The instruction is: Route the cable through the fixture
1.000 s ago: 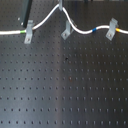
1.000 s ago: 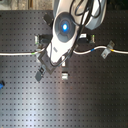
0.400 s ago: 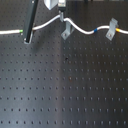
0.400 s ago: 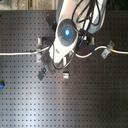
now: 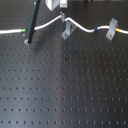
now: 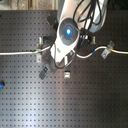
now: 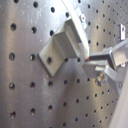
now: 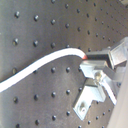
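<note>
Your gripper pinches the white cable, jaws closed on it, holding it in a peak just beside the fixture, the slanted grey clip at the middle of the black pegboard in the first exterior view. In the second wrist view the cable runs into the fingertips. The routing step looks under way; next, you likely need to bring the cable into the forked top.

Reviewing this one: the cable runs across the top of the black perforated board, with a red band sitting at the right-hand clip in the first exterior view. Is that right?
Not quite. The band on the cable at the right-hand clip is yellow, not red, as the first exterior view shows. The rest stands: the cable crosses the top of the black perforated board.
</note>
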